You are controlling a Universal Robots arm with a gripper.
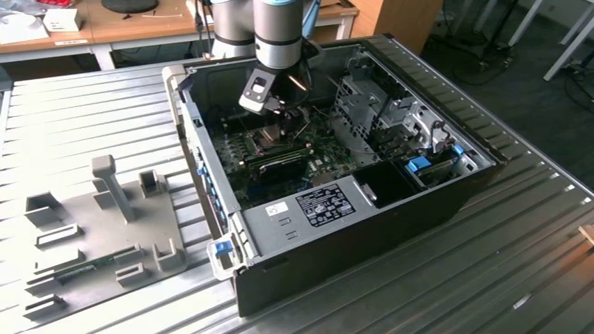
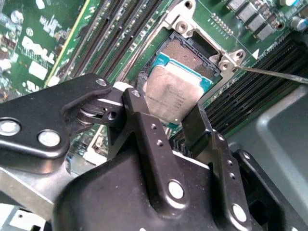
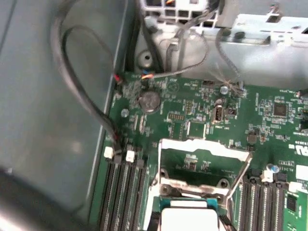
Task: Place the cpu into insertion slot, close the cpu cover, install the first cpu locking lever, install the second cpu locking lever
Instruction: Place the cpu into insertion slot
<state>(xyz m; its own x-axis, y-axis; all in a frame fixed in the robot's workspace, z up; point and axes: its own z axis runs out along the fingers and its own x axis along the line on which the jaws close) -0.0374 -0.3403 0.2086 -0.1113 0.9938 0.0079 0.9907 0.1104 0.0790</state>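
One case [image 1: 371,243] on ribbed metal table [image 1: 83,118], desk [image 1: 139,28] behind, jaws gripping cpu [image 2: 168,94] over insertion slot [image 2: 190,48]

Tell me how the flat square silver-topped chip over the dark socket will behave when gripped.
The flat square grey-metal chip looks rigid, so it probably won't flex. Its thin smooth edges might slip in the black gripper. Small and thin, it is likely light and could tilt.

From my station I see fine print on the white-and-black rectangular label sticker [image 1: 325,205] on the grey metal panel [image 1: 278,233], a white logo [image 2: 36,50] on the green circuit board [image 2: 57,19], and faint engraving on the flat square silver-grey cpu [image 2: 166,98]. I cannot read any of it clearly.
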